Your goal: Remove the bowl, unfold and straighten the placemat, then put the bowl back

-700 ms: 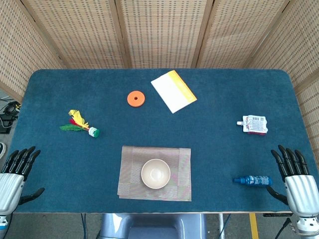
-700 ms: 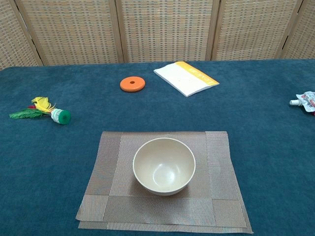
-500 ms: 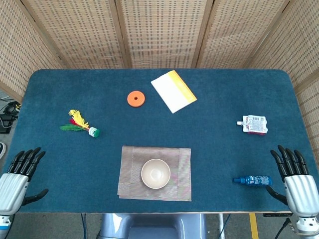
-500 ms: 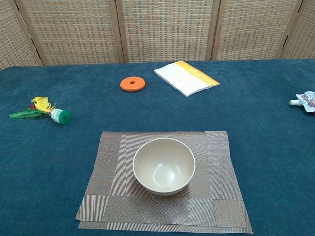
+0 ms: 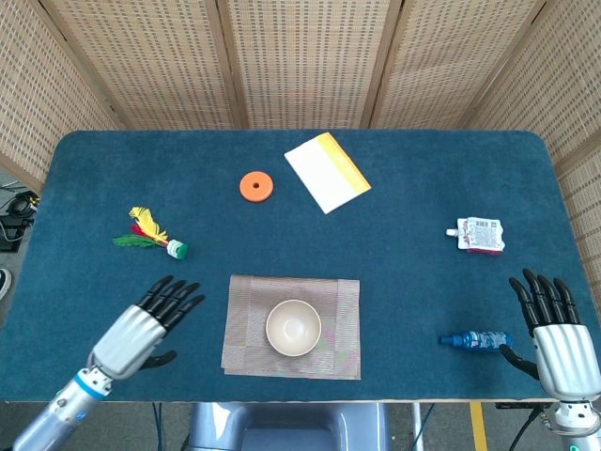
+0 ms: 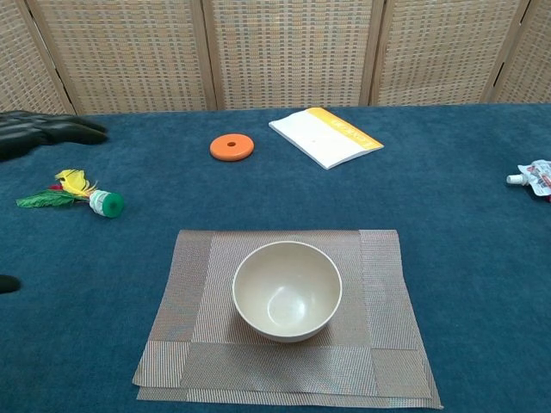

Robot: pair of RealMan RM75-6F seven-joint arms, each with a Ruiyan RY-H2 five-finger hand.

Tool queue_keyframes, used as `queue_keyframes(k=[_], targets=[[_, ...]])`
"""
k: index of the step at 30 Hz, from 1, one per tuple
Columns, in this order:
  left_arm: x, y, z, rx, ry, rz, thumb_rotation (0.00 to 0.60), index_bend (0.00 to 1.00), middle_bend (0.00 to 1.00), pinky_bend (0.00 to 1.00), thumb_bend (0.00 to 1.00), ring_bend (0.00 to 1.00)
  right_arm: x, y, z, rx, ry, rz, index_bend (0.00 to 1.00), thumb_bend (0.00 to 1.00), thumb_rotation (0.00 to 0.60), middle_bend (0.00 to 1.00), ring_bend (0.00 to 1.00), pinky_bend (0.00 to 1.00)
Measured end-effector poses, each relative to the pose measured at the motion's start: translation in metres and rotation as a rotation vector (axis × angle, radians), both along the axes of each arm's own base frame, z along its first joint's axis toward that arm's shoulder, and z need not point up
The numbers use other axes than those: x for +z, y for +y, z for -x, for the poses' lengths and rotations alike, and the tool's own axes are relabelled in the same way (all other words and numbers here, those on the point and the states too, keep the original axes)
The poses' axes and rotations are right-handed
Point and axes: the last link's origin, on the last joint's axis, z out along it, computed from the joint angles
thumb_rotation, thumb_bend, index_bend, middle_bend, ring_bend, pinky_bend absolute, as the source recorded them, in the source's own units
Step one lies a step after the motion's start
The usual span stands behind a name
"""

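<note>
Left hand nearer the bowl, which sits mid-mat with nothing lifted yet.

The table (image 5: 423,169) carries the placemat (image 5: 339,352) near its front edge, wider than it is deep, its margins apparently folded over onto itself. The bowl (image 5: 293,327) stands upright at the mat's centre. The left hand (image 5: 146,329) hovers just beside the mat's left edge, fingers (image 5: 174,297) spread and holding nothing, pointing up and to the right, the bowl lying to their right. The right hand (image 5: 556,334) is well apart at the far right, also splayed and empty, a blue bottle (image 5: 474,339) between it and the mat. My judgement: the left hand has the shorter reach.
</note>
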Motion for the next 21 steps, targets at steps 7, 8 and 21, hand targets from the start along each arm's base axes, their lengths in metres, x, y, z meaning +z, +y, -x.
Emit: queue_keyframes(k=[7, 8, 21], targets=[[-0.057, 0.029, -0.04, -0.207, 0.087, 0.087, 0.6, 0.22, 0.0, 0.0, 0.0, 0.0, -0.001, -0.008, 0.009, -0.048, 0.01, 0.001, 0.0, 0.0, 0.6, 0.0, 0.0, 0.0], [-0.063, 0.031, -0.043, -0.225, 0.106, 0.089, 0.6, 0.22, 0.0, 0.0, 0.01, 0.0, -0.001, -0.009, 0.01, -0.053, 0.01, 0.003, 0.0, 0.0, 0.6, 0.0, 0.0, 0.0], [-0.114, 0.051, -0.062, -0.279, 0.222, 0.112, 0.6, 0.32, 0.0, 0.0, 0.17, 0.0, -0.002, -0.015, 0.015, -0.081, 0.011, -0.001, 0.0, 0.0, 0.6, 0.0, 0.0, 0.0]])
